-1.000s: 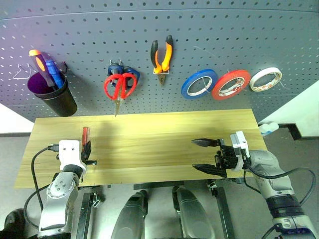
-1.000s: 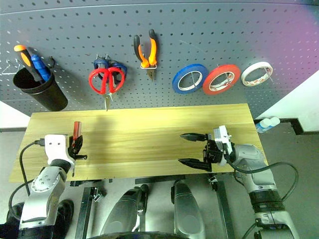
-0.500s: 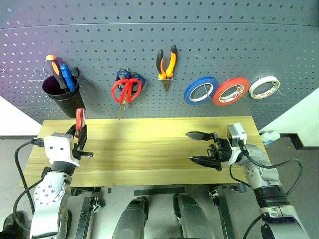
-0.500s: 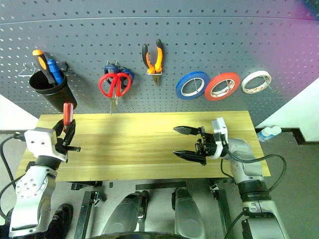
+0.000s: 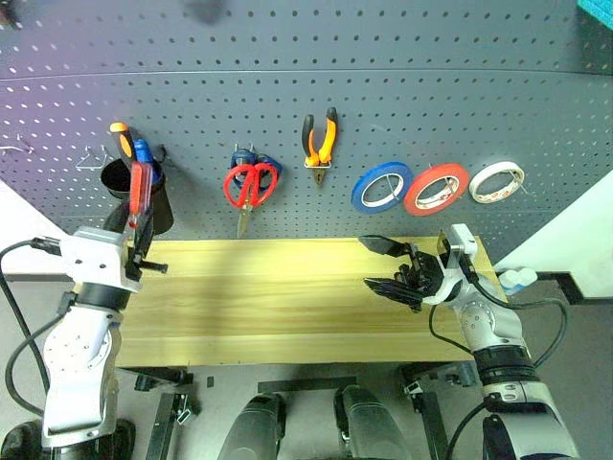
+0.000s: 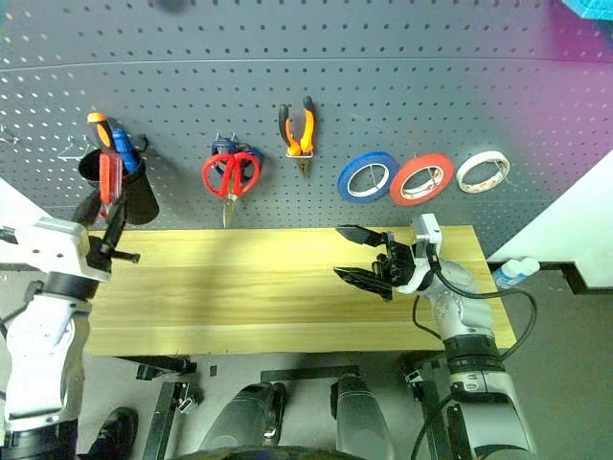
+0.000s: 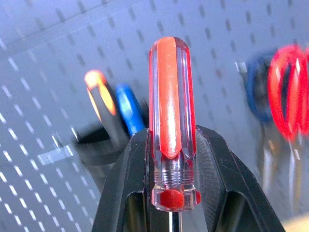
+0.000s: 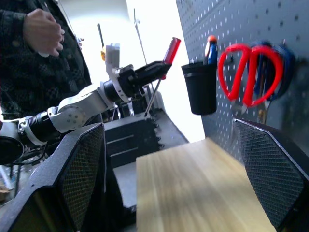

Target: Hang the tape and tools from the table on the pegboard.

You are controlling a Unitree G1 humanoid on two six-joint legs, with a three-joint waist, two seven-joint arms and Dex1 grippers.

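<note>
We hold the red-handled screwdriver (image 5: pixel 140 188) clamped in the left gripper (image 5: pixel 137 251), beside the black cup (image 5: pixel 144 196); right gripper (image 5: pixel 383 264) wide, empty; a tilted shaft may miss the cup's rim.

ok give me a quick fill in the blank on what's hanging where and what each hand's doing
1. The left hand is shut on the red-handled ____.
2. On the pegboard, the red-orange tape hangs between the blue roll and the ____ roll.
3. The right hand is open and holds ____.
4. The pliers hang just right of the red-handled ____.

Missing words: screwdriver; white; nothing; scissors
</note>
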